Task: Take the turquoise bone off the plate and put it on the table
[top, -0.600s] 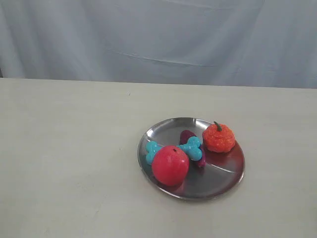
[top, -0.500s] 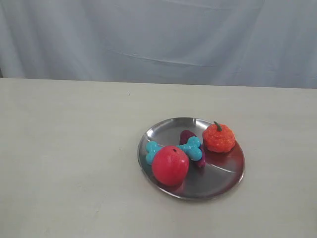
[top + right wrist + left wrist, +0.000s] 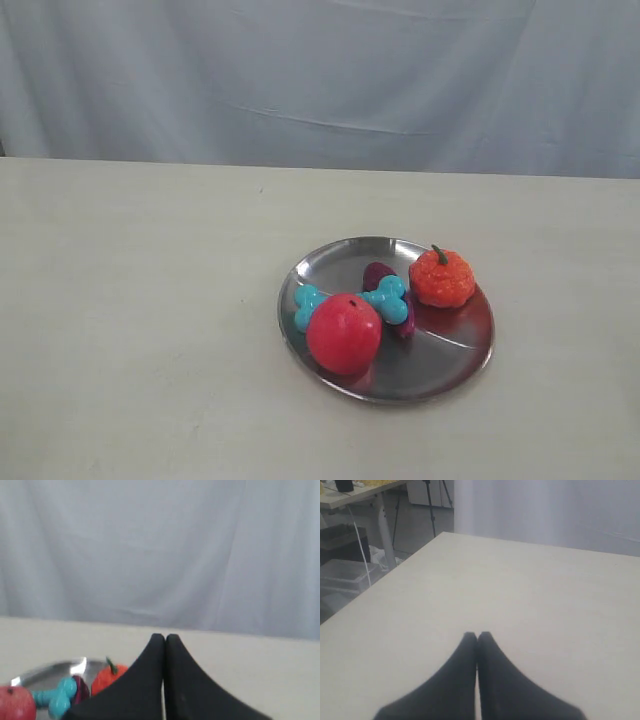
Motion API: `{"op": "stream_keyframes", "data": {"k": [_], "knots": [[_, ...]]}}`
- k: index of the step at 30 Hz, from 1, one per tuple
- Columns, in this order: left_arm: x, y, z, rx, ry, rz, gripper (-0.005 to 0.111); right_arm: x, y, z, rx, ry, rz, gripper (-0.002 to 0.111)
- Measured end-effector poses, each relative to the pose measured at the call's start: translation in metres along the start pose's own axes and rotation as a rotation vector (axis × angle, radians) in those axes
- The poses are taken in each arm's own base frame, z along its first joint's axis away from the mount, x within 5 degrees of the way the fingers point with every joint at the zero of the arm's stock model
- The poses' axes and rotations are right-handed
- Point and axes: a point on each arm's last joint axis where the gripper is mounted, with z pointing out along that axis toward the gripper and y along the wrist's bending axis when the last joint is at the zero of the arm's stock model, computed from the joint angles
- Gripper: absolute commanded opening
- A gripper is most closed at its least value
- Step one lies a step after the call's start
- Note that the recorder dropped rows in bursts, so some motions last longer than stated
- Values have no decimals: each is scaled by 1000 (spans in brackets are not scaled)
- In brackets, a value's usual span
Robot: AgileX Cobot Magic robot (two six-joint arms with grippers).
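Note:
The turquoise bone (image 3: 383,297) lies on the silver plate (image 3: 455,358), its middle hidden behind a red apple toy (image 3: 343,333); one knobbed end (image 3: 306,304) sticks out at the apple's left. It leans on a dark purple toy (image 3: 381,278). The right wrist view shows the bone (image 3: 56,698) and plate (image 3: 55,670) ahead of my shut right gripper (image 3: 164,638), well apart from them. My left gripper (image 3: 477,636) is shut with nothing in it, over bare table (image 3: 520,590). Neither gripper appears in the exterior view.
An orange pumpkin toy (image 3: 441,277) sits at the plate's far right side. The beige table (image 3: 140,300) spreads wide to the left of the plate. A pale curtain (image 3: 320,80) hangs behind the table. Beyond the table's edge the left wrist view shows another table's leg (image 3: 384,525).

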Motion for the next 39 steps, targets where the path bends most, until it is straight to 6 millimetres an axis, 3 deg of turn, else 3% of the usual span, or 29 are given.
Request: {"op": "stream_keyframes", "data": {"k": [6, 13, 16, 18, 21, 26, 27, 30, 31, 32, 33, 34, 35, 39], "knots": [[0, 0, 0, 0, 0, 0, 0, -31, 2, -6, -27, -351, -2, 0], [0, 0, 0, 0, 0, 0, 0, -49, 4, -14, -45, -563, 4, 0], [0, 0, 0, 0, 0, 0, 0, -58, 5, -21, -111, -691, 158, 0], [0, 0, 0, 0, 0, 0, 0, -64, 4, -27, -194, -769, 348, 0], [0, 0, 0, 0, 0, 0, 0, -71, 2, -29, -246, -782, 511, 0], [0, 0, 0, 0, 0, 0, 0, -99, 3, -27, -215, -679, 520, 0], [0, 0, 0, 0, 0, 0, 0, -114, 4, -24, -200, -623, 498, 0], [0, 0, 0, 0, 0, 0, 0, -148, 5, 9, -97, -325, 408, 0], [0, 0, 0, 0, 0, 0, 0, -162, 4, 31, -51, -180, 379, 0], [0, 0, 0, 0, 0, 0, 0, -166, 4, 41, -36, -111, 356, 0], [0, 0, 0, 0, 0, 0, 0, -177, 8, 68, -34, 39, 260, 0], [0, 0, 0, 0, 0, 0, 0, -184, 12, 78, -51, 92, 209, 0], [0, 0, 0, 0, 0, 0, 0, -187, 21, 100, -76, 217, 104, 0], [0, 0, 0, 0, 0, 0, 0, -191, 56, 154, -215, 550, -242, 0]]}}
